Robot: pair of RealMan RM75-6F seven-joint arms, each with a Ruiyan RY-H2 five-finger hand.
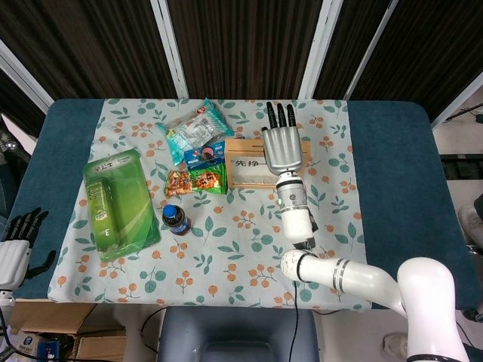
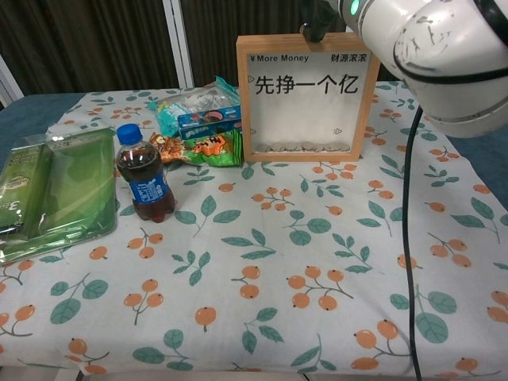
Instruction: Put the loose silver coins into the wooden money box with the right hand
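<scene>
Up near the middle of the floral tablecloth [image 1: 249,249], the wooden money box [image 2: 309,97] stands upright, its clear front facing the chest camera and printed "More Money" above large Chinese characters. A thin row of silver coins [image 2: 305,147] lies along the bottom inside the box; whether any loose coins lie on the cloth cannot be made out in either view.

From the head view the right hand [image 1: 284,143] hangs over the box's top edge, back of the hand upward, with its dark fingers [image 1: 280,115] stretched out straight and close together toward 12 o'clock. Whether anything is pinched beneath the palm cannot be told, and the thumb is not clear. Its white forearm runs back toward 6 o'clock, and in the chest view that arm fills the upper right corner, with only a dark bit of the hand showing at the box's top rim.

At 9 o'clock from the box lie snack packets: an orange and green packet [image 2: 202,147] nearest the frame, a blue box [image 2: 208,121] just behind it, and a pale teal bag [image 1: 195,128] farther back. A small cola bottle [image 2: 144,175] with a blue cap stands at about 8 o'clock from the box, apart from the snacks. Farther toward 9 o'clock is a large green blister pack [image 1: 117,202] lying flat.

Low at the 8 o'clock corner of the head view, off the tabletop [image 1: 392,166], the left hand [image 1: 16,241] hangs with its dark fingers spread and nothing in it.
</scene>
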